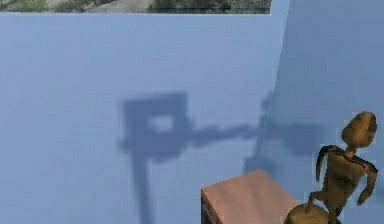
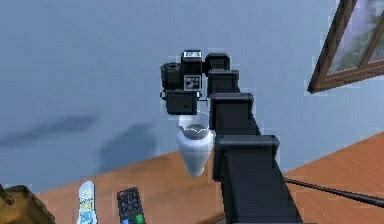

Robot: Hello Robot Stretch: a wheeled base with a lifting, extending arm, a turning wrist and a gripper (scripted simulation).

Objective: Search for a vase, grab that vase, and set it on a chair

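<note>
vase (image 2: 193, 145): white, wavy rim, upright, seen against the desk's (image 2: 150, 178) far edge about mid-length, right at the end of the arm (image 2: 240, 150). tool (image 2: 172, 88) sits just above it in the picture, left of the two marker squares. can't tell the state of its fingers, and can't tell whether the tool has the vase or the vase is just standing on the desk (its base overlaps the wood top, no visible gap). toward the desk's near edge, at the arm side view's left: black remote (image 2: 128, 205), then a white-and-blue tube-shaped thing (image 2: 86, 203) lying flat, then a brown shape (image 2: 20, 205) at the view's bottom-left corner. blue wall (image 2: 80, 60) behind, wooden window frame (image 2: 350, 50) top right. forward view: a desk corner at the bottom, a brown wooden figure statue (image 1: 345, 165) by its right-hand edge, blue wall behind.
</note>
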